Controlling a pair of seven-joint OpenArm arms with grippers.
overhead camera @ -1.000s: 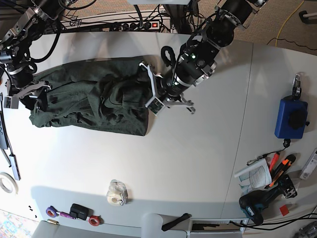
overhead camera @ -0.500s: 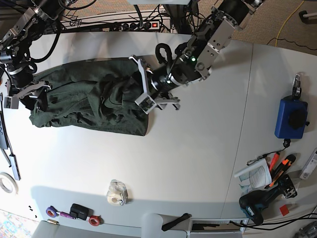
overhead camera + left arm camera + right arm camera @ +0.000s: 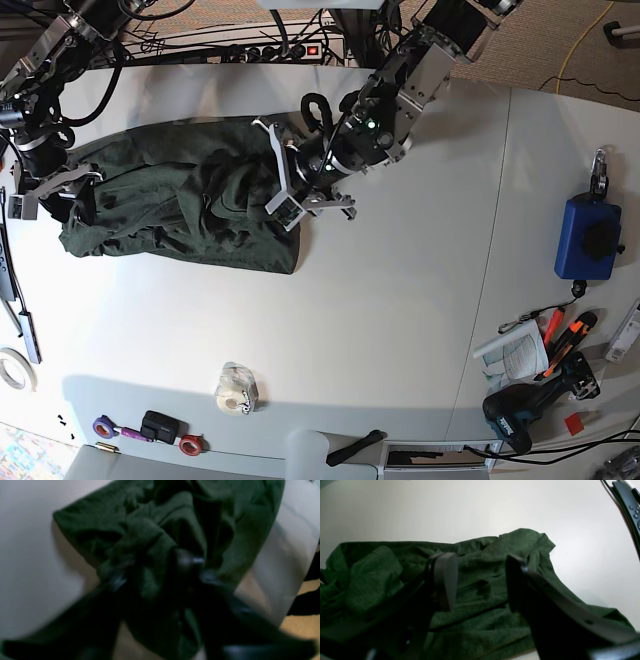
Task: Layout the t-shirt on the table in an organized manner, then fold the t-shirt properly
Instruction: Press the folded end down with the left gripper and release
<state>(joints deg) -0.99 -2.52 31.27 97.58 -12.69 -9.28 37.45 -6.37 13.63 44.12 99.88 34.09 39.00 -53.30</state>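
T-shirt (image 3: 180,205): dark green knit, bunched on white worktop (image 3: 400,300). Soft, light, limp; likely to drape and stretch. Best taken at hem corners. Left pincer (image 3: 285,180) buried in folds, grip unclear; right pincer (image 3: 480,580) spread, empty.

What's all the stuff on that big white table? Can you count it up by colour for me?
Counting what the base view shows clearly:
Green: 1, the t-shirt
Blue: 1, a pouch
Orange: 2, tool handles
Black and teal: 1, a drill
Clear: 1, a tape roll
Total: 6
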